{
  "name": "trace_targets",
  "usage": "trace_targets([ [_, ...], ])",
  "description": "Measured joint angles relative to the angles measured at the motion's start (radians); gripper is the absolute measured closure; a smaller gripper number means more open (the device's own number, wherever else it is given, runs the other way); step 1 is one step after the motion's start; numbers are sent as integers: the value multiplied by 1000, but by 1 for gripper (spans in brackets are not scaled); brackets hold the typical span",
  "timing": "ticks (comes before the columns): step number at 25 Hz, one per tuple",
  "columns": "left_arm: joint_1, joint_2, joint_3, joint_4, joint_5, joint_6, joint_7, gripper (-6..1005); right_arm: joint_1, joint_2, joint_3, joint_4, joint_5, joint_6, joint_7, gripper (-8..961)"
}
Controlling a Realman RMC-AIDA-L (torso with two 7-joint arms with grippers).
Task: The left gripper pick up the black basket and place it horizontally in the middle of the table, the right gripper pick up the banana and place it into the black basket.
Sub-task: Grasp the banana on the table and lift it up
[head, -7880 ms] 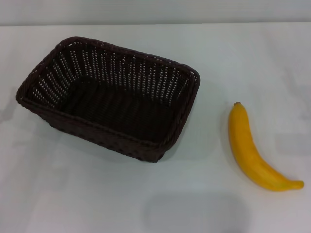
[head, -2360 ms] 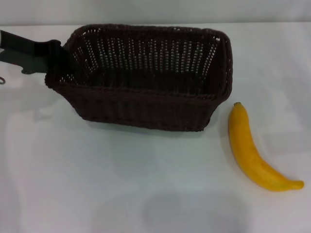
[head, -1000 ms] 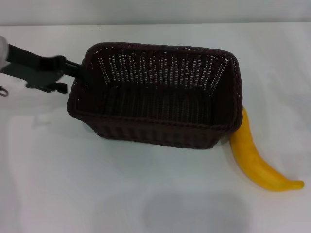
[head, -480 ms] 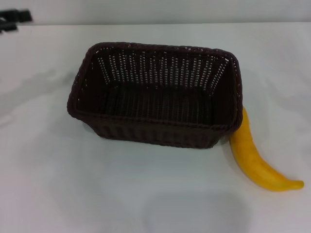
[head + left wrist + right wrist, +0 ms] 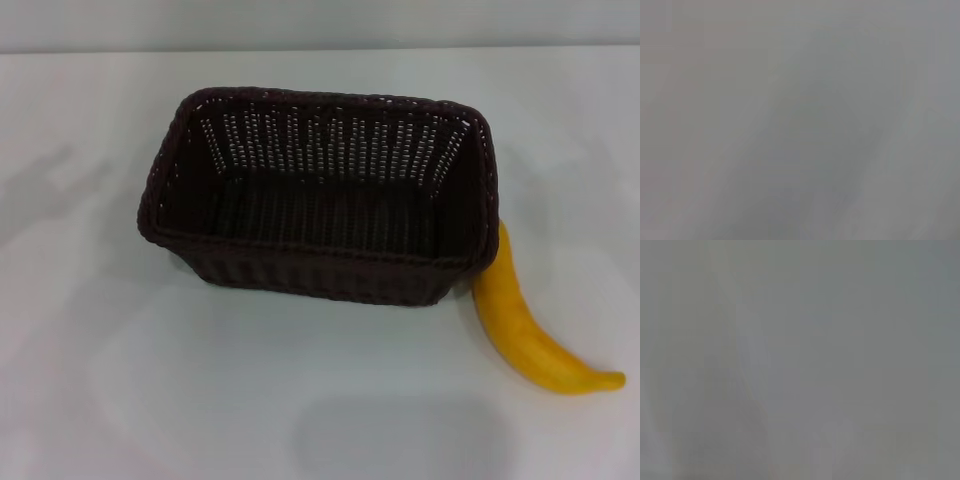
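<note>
The black basket (image 5: 320,195) stands upright and empty on the white table (image 5: 150,400), its long side running left to right in the middle of the head view. The yellow banana (image 5: 525,325) lies on the table at the basket's right end, its stem end tucked against or under the basket's right corner. Neither the left gripper nor the right gripper shows in the head view. Both wrist views show only plain grey surface.
The table's far edge (image 5: 320,50) runs along the top of the head view. A faint shadow lies on the table at the left (image 5: 50,180) and another at the near middle (image 5: 400,440).
The left gripper let go of the basket's left end and withdrew up and to the left, leaving the view. Basket and banana have stayed put over the last second.
</note>
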Motion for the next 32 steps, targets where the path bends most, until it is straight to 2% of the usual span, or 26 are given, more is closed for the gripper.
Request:
trace_targets([
  [3,13,-23,-55,-6,-3,-3,60,241,65,-11,32,124,-235,104,158,111],
  [5,17,-37,-83,-7,-5,-3,82,242,146,-33,47,154,-382,248,232,111],
  [7,16,-46,-106,-12,-10,-3,95,242,199,-43,51,154,-470,337,265,111],
  [10,12,-51,-125,-28,-12,-6,107,242,268,-35,49,156,-626,428,293,111],
  [13,11,-52,-133,-42,-14,-11,120,242,325,-6,38,158,-721,505,298,111],
  [16,11,-54,-137,-56,-15,-14,129,242,357,28,-22,169,-771,543,319,112],
  [20,11,-60,-148,-58,-15,-14,135,243,386,80,-144,179,-854,547,368,112],
  [23,13,-61,-149,-59,-15,-14,139,243,404,125,-185,181,-894,561,392,112],
  [28,14,-61,-150,-75,-16,-14,162,243,415,182,-250,182,-910,562,442,112],
  [32,12,-58,-150,-85,-16,-14,172,244,417,199,-294,176,-896,545,495,112],
])
